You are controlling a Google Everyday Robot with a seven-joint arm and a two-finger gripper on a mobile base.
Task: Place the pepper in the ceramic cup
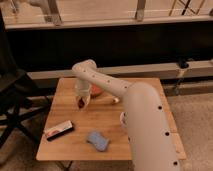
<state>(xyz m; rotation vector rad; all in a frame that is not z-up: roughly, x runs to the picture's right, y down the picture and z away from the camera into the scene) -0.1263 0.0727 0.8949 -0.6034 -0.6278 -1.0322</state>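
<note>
Wooden table (70,145) seen from above, with a white robot arm (145,120) reaching across it. The gripper (82,102) hangs over the table's left-centre, grasping the pepper (81,103), a small dark red shape between its fingers. Just behind sits an orange-red bowl (96,90). Nearer the front lie a flat red-and-white box (58,130) and a blue sponge-like object (98,140). Beside the arm, a pale rim may be the ceramic cup (122,118), mostly hidden.

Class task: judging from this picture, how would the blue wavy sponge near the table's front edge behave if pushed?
The blue wavy sponge lies flat, so it probably slides rather than rolls. It looks soft and light. The pincer hangs farther back.
</note>
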